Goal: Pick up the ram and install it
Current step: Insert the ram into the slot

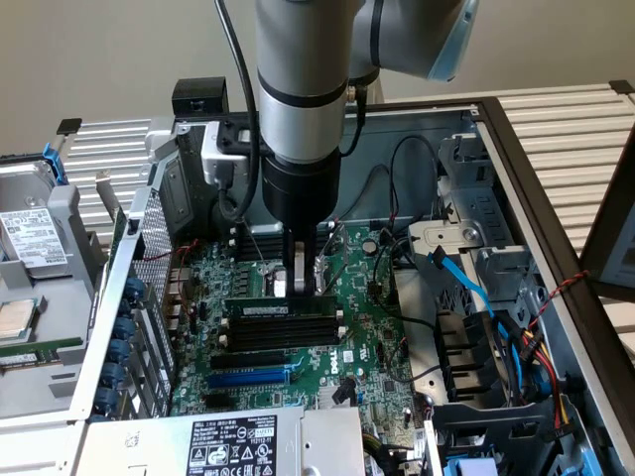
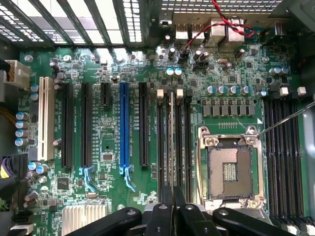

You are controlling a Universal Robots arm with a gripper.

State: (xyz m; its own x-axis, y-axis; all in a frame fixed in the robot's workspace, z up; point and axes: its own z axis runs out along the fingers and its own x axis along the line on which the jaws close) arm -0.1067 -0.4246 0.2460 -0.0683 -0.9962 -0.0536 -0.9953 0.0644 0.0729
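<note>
Black-fingered, the arm's gripper (image 2: pixel 173 209) sits closest to the wrist camera. Its fingers are drawn together and clamped on the upper edge of the ram (image 2: pixel 172 137), a long, thin green circuit-board stick. The ram is held on edge just above the long black memory slots (image 2: pixel 186 142), with the gripper directly above it in the exterior view. Around them spreads the large green motherboard (image 2: pixel 108 137), carrying a long blue expansion slot (image 2: pixel 124 128) and a square metal processor socket (image 2: pixel 230 169). All of this lies inside the open grey metal computer case (image 1: pixel 516 169).
</note>
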